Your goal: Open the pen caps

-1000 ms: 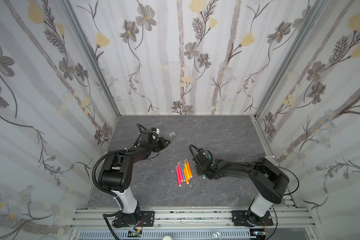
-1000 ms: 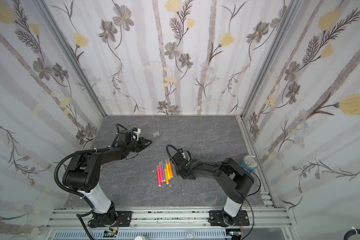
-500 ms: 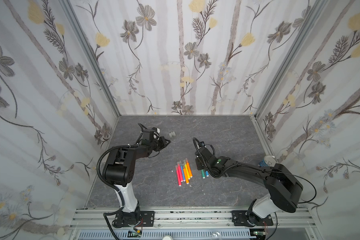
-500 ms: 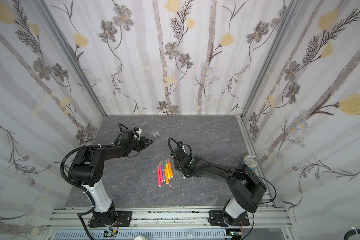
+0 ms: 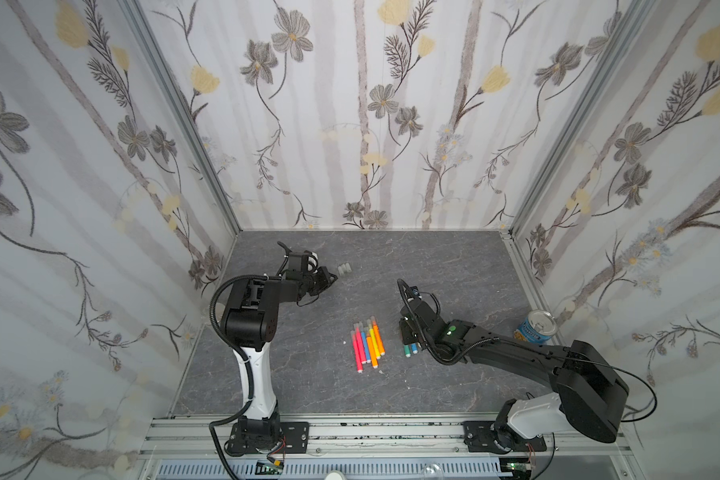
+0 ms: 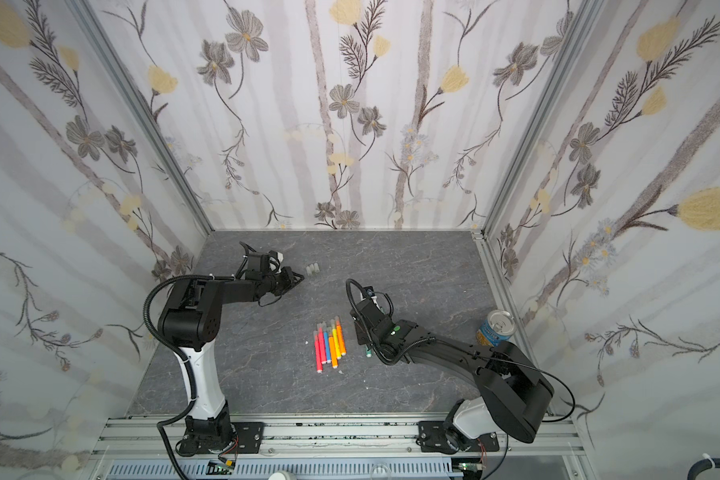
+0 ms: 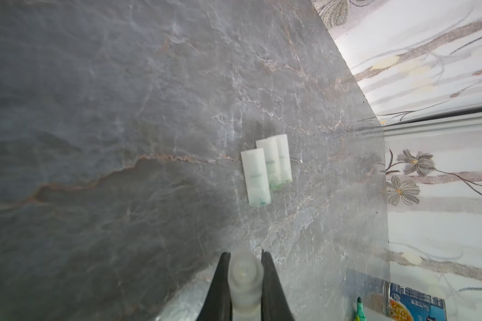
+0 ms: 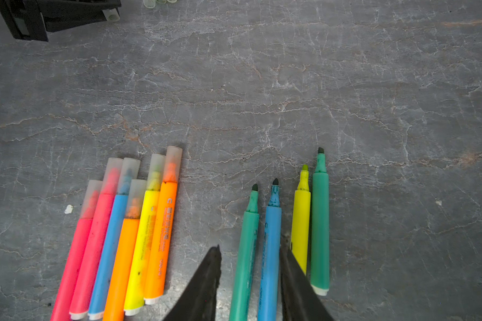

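Observation:
My left gripper (image 7: 245, 254) is shut on one translucent pen cap (image 7: 245, 275), low over the table at the back left (image 5: 331, 277). Just beyond it, three loose pen caps (image 7: 265, 169) lie side by side (image 5: 345, 269) (image 6: 312, 269). Several capped pens (image 8: 123, 222) lie in a row at mid-table (image 5: 366, 343). My right gripper (image 8: 249, 248) is open and straddles an uncapped teal pen (image 8: 248, 236) and a blue pen (image 8: 272, 236) lying flat. Uncapped yellow (image 8: 301, 216) and green (image 8: 320, 222) pens lie just outside one finger. In both top views the right gripper (image 5: 408, 334) hides most of these pens.
A blue-labelled tin can (image 5: 537, 328) (image 6: 495, 328) stands by the right wall. Flowered walls close in the back and both sides. A small white scrap (image 8: 68, 209) lies beside the capped pens.
My right gripper's jaws have spread apart, and that arm's elbow has swung out toward the right wall. The left gripper has stayed where it was, with the cap in it.

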Tool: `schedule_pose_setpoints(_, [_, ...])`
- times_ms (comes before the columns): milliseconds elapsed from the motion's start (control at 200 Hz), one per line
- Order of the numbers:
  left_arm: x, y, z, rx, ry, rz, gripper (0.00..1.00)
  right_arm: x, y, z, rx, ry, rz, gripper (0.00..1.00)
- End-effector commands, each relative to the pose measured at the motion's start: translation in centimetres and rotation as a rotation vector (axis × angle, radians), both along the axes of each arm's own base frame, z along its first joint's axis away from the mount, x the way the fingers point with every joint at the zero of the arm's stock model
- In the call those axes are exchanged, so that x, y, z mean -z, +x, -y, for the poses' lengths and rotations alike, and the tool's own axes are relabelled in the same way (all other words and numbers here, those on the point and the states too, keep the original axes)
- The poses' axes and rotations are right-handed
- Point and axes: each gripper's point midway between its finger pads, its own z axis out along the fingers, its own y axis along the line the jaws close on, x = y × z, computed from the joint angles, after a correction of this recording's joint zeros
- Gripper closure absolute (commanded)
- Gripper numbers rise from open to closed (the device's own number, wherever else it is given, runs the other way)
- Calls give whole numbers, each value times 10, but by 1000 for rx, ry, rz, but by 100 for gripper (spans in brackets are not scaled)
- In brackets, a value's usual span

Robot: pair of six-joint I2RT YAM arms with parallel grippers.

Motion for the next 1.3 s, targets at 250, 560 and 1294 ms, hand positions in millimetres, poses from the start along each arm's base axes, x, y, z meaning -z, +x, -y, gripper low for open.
schedule_pose_setpoints(250, [13, 17, -5, -2, 20, -18, 97, -2, 0, -2, 8, 34, 12, 63])
schedule_pose_setpoints(560, [21, 21, -5, 6, 16, -32, 87, 2, 1, -5, 1, 33, 0, 63])
schedule_pose_setpoints(1294, [18, 17, -3, 22, -7, -35, 70, 13, 0, -12, -19, 23, -41, 63])
